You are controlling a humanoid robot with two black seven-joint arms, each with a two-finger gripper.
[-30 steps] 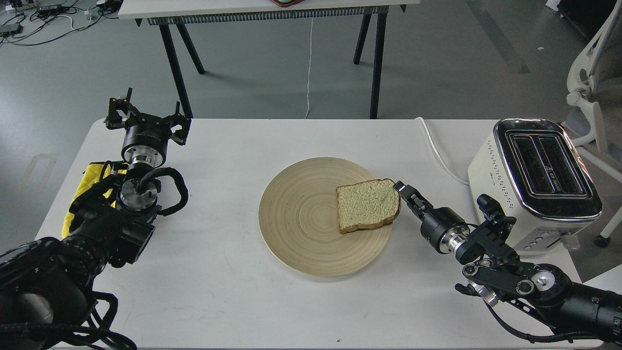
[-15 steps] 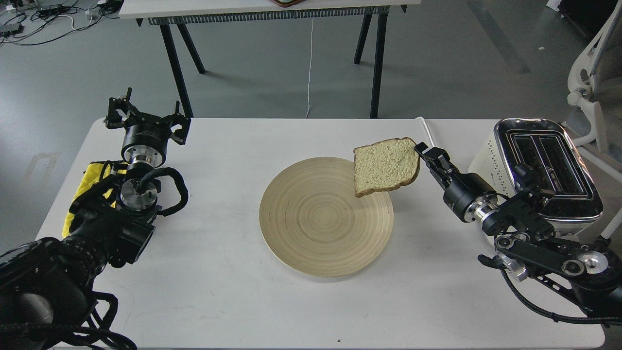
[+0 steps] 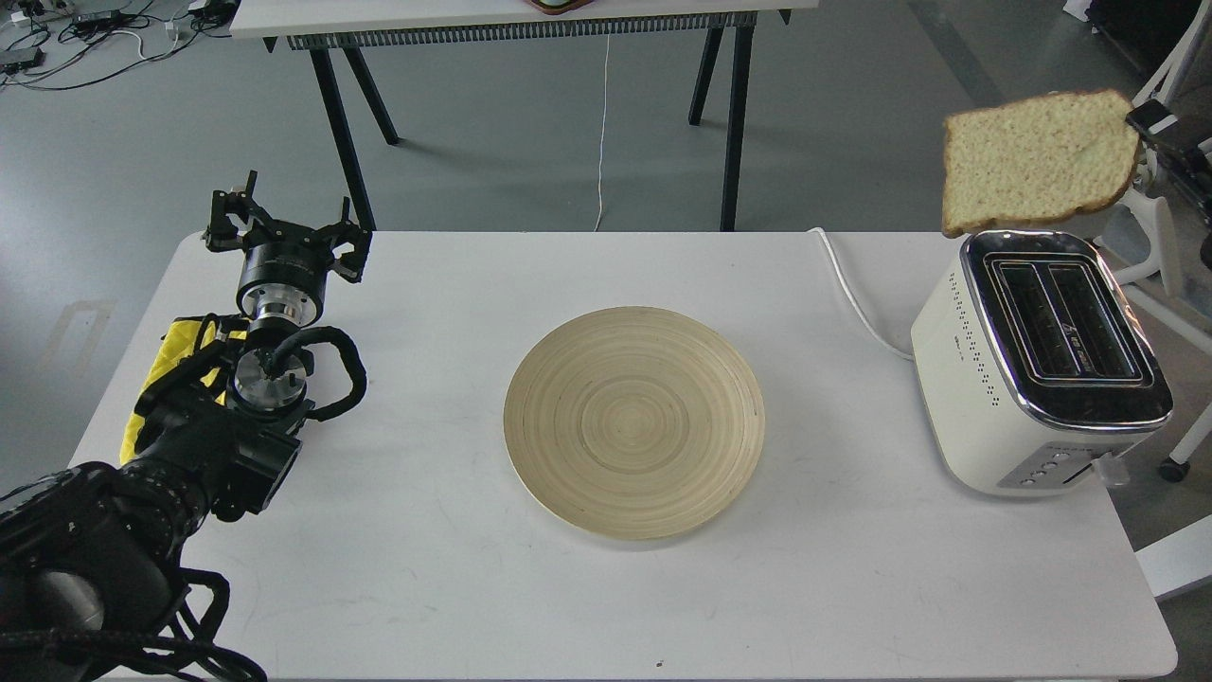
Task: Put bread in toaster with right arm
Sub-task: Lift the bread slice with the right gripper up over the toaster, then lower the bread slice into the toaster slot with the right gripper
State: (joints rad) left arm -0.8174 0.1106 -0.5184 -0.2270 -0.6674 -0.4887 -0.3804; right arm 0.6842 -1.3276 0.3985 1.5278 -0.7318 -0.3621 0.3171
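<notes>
The bread [image 3: 1038, 161], a pale tan slice with a brown crust, hangs in the air just above the far end of the toaster [image 3: 1042, 365]. My right gripper [image 3: 1148, 121] is shut on the bread's right edge; most of that arm is out of view past the right edge. The cream-white toaster with a chrome top stands at the table's right side, both slots empty and facing up. My left gripper [image 3: 284, 227] is open and empty, resting at the table's far left.
A round wooden plate [image 3: 634, 421] lies bare in the middle of the white table [image 3: 454, 587]. The toaster's white cord [image 3: 852, 294] runs off the back edge. A yellow cloth [image 3: 175, 355] sits by the left arm. A white chair [image 3: 1165, 218] stands behind the toaster.
My right gripper has lifted the bread off the plate and carried it up and to the right, to above the toaster. The left arm has not moved.
</notes>
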